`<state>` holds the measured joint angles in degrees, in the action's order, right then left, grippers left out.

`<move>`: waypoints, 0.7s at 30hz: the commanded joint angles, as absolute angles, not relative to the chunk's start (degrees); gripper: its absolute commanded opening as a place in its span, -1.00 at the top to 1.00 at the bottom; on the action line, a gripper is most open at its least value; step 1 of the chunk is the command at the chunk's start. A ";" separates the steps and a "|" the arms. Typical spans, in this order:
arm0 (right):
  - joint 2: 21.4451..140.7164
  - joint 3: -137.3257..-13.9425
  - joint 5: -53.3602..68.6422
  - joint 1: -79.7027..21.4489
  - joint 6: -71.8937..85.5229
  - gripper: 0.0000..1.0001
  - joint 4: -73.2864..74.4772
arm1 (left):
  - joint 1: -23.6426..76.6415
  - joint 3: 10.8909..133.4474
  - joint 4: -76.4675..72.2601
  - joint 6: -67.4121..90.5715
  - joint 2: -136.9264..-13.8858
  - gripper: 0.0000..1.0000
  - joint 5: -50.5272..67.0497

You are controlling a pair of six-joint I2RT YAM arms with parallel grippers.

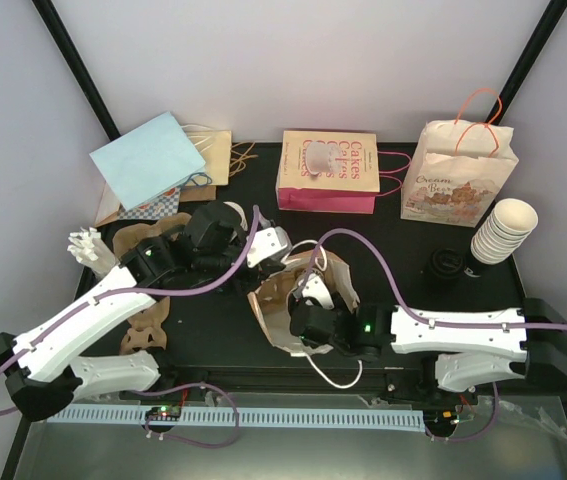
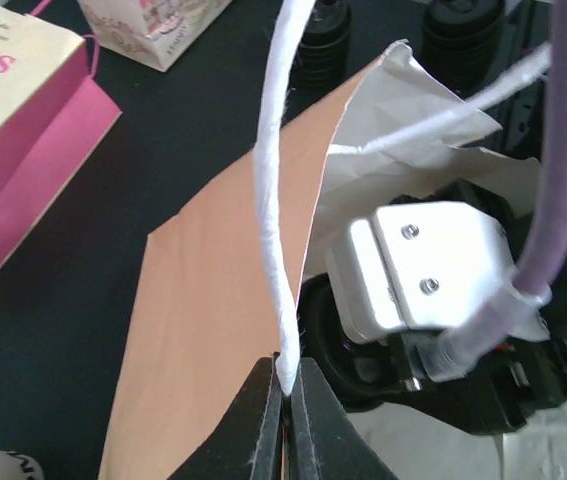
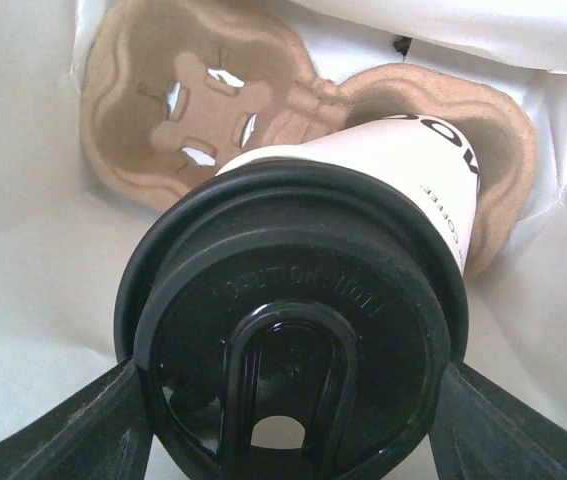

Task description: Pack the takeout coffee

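I find the right pincer spread wide and clamped on the takeout coffee, one of its fingers at each side of the black lid. The coffee is inside the kraft paper bag, which lies open near the middle of the table. In the overhead view the bag and the arm hide the coffee.

In the right wrist view the lid faces the camera. The coffee's long axis runs away from it, base toward 1 o'clock. The base meets the 1 o'clock pocket of the moulded-pulp carrier, which lies on the bag's white lining. I cannot tell whether the base is seated. The carrier's other pocket, at 11 o'clock, shows its slit flaps.

I find the left pincer closed tight on the bag's white twisted-paper handle. The handle runs up toward 12 o'clock in that view, with the kraft bag wall just beside it.

At 12 o'clock on the table stands a pink "Cakes" bag. At 3 o'clock there is a stack of cream cups.
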<state>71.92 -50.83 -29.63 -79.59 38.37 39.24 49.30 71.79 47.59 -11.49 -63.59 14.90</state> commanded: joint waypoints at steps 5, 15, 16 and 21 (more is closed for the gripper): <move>69.91 -46.76 -38.32 -83.76 47.23 -0.28 37.79 | 53.56 66.88 39.51 -7.21 -58.63 0.97 18.57; 64.46 -41.32 -40.57 -84.38 62.22 -0.88 40.00 | 57.56 63.60 37.02 -2.18 -57.45 0.97 18.87; 64.35 -41.16 -40.59 -84.38 63.48 -0.90 40.51 | 57.83 63.49 36.94 -2.01 -57.51 0.97 18.87; 65.11 -41.00 -40.98 -84.29 70.46 -1.00 43.92 | 58.91 63.19 36.37 -0.81 -57.99 0.97 18.88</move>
<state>65.19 -41.87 -38.00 -84.40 60.27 39.72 57.98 62.85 39.13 -3.16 -58.50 17.19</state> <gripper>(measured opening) 0.995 0.020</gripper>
